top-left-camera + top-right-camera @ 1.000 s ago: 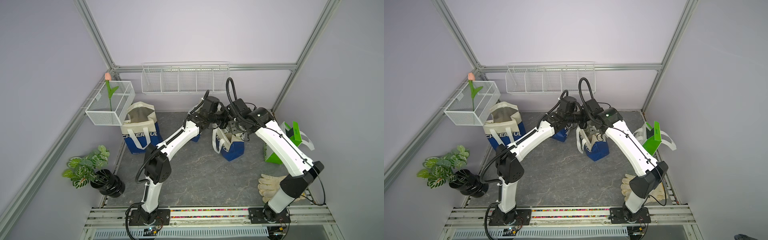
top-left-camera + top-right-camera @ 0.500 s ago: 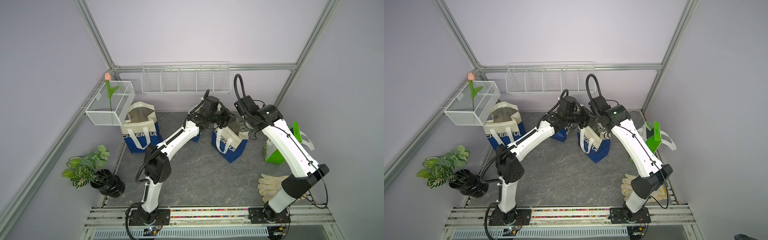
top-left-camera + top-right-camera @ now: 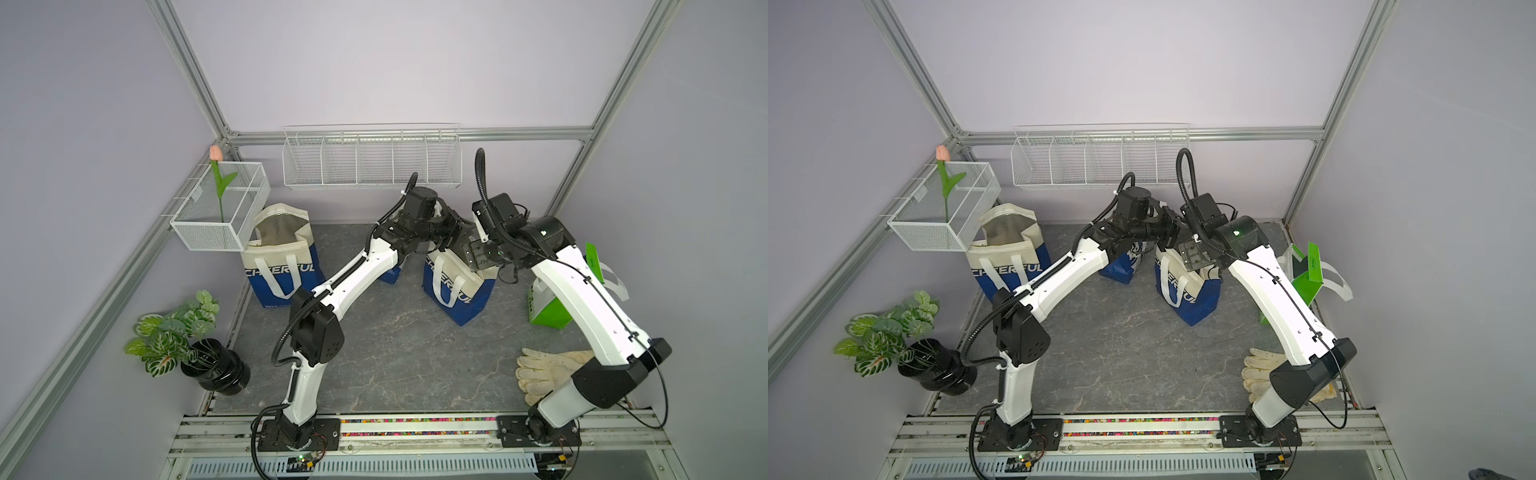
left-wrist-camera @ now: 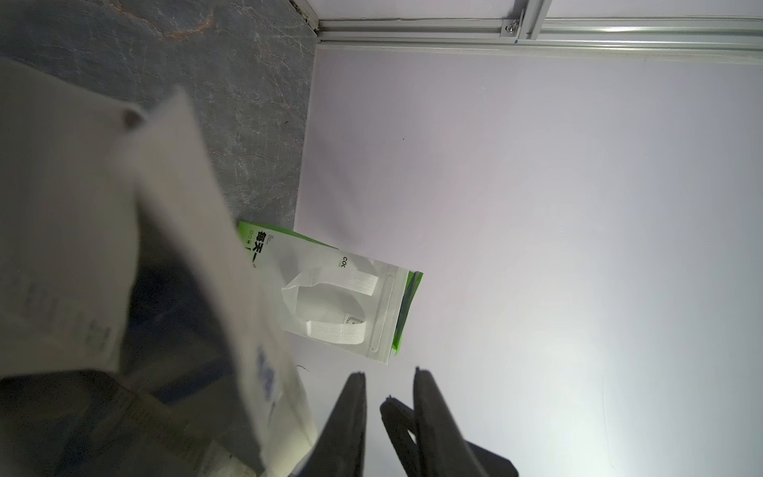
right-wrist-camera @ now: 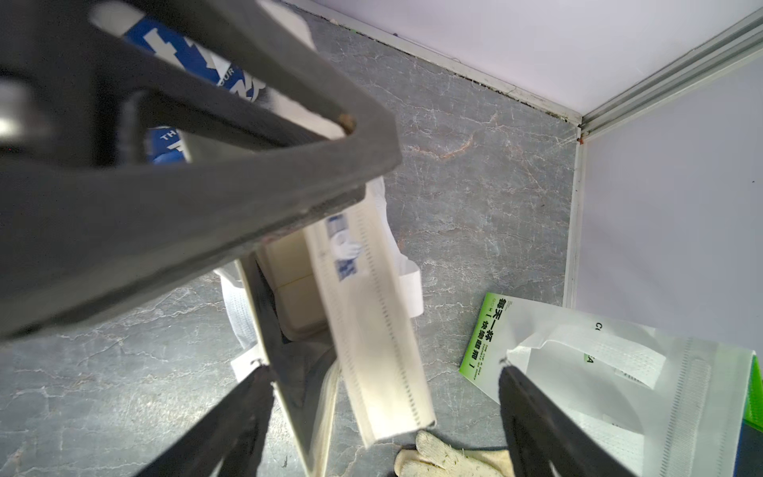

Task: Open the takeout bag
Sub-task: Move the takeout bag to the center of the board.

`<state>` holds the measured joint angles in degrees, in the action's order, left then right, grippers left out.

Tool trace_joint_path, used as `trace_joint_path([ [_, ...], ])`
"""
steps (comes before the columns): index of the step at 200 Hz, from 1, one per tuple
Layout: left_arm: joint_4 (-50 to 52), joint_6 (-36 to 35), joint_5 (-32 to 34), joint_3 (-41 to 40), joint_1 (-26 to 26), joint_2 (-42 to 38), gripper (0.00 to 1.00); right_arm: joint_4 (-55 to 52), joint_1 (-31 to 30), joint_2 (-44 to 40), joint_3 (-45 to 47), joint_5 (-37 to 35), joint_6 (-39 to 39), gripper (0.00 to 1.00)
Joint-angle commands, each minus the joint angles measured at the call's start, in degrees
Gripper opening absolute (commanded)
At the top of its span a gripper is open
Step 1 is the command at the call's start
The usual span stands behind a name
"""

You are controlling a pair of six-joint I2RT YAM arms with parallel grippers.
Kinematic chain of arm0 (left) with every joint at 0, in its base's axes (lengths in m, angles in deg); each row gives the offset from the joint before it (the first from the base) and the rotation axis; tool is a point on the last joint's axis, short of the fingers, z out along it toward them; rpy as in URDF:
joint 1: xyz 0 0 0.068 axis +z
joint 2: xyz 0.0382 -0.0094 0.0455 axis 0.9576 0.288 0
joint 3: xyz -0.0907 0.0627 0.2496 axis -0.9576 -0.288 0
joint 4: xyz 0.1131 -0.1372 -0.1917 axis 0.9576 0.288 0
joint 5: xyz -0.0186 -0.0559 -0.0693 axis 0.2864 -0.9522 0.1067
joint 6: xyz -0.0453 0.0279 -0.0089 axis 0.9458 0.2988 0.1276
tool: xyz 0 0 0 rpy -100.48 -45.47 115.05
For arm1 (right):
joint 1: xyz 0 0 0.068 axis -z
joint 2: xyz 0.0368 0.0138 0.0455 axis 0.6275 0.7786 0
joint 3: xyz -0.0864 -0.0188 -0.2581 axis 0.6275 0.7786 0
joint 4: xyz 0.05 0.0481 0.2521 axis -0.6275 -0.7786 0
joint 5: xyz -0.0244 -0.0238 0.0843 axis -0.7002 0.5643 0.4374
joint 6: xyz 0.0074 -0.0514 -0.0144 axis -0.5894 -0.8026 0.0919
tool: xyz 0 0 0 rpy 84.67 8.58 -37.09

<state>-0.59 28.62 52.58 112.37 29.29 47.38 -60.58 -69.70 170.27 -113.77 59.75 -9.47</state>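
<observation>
The takeout bag (image 3: 455,301) (image 3: 1192,305), cream on top and blue below with white handles, stands mid-floor in both top views. My left gripper (image 3: 455,228) (image 4: 388,371) hovers over its far rim, jaws slightly open, nothing between them; the bag's cream flap (image 4: 186,247) lies blurred beside it. My right gripper (image 3: 473,259) (image 5: 383,371) hangs open wide just above the bag's mouth, with the cream flap (image 5: 371,330) lying loose between its fingers. Inside the bag shows a white container (image 5: 297,289). A left finger (image 5: 206,186) crosses the right wrist view.
A second cream and blue bag (image 3: 282,257) stands at the left under a wire basket with a tulip (image 3: 220,208). Another blue bag (image 3: 390,274) sits behind the left arm. A green and white bag (image 3: 548,307), work gloves (image 3: 548,370), a potted plant (image 3: 178,336) and a wall wire shelf (image 3: 370,158) ring the floor.
The right jaws have spread wide above the bag's top. The left jaws have parted a little. The bag, pulled up and tilted before, now stands on the floor.
</observation>
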Motion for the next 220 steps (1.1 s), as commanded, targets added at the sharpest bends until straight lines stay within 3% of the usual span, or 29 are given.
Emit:
trace_joint_path([
  [1, 1.66, -0.63, -0.3, 1.58, 0.21, 1.01, 0.24, 1.67, 1.7, 1.37, 0.99, 1.58, -0.67, 0.79],
  [15, 1.67, -0.67, -0.2, 1.4, 0.21, 0.87, 0.24, 1.96, 2.67, 1.42, 1.14, 2.57, -0.94, 0.71],
  [28, 1.6, -0.68, -0.19, 1.29, 0.2, 0.92, 0.24, 1.91, 3.05, 1.38, 1.25, 2.41, -1.44, 0.7],
  [69, 1.11, -0.48, -0.29, 0.75, 0.54, -0.03, 0.25, 1.6, 1.26, 0.29, 1.6, 5.06, -2.9, 0.83],
  [97, 1.63, -2.25, 0.46, -0.66, 1.2, -2.95, 0.28, 0.06, -0.27, 1.97, 1.44, 1.48, -2.26, 0.87],
  [149, 2.95, -6.32, 0.96, -8.02, 2.35, -8.7, 0.29, 1.87, 5.22, 3.5, 1.11, 1.46, -1.0, 0.74],
  [170, 3.28, -7.7, 1.1, -10.34, 2.57, -10.46, 0.29, 0.85, 6.37, 4.37, -0.06, 1.8, -1.13, 0.61],
  [189, 4.95, -10.26, 1.47, -11.21, 2.83, -12.08, 0.29, 1.12, 7.0, 3.55, 0.02, 2.08, -1.3, 0.42],
  [207, 8.1, -14.21, 2.12, -10.81, 3.16, -13.3, 0.3, 0.59, 7.53, 3.48, -0.69, 1.78, -1.43, 0.39],
  [220, 10.63, -16.93, 3.23, -10.69, 3.44, -14.39, 0.3, -0.04, 7.76, 3.98, -1.41, 0.78, -1.73, 0.43],
])
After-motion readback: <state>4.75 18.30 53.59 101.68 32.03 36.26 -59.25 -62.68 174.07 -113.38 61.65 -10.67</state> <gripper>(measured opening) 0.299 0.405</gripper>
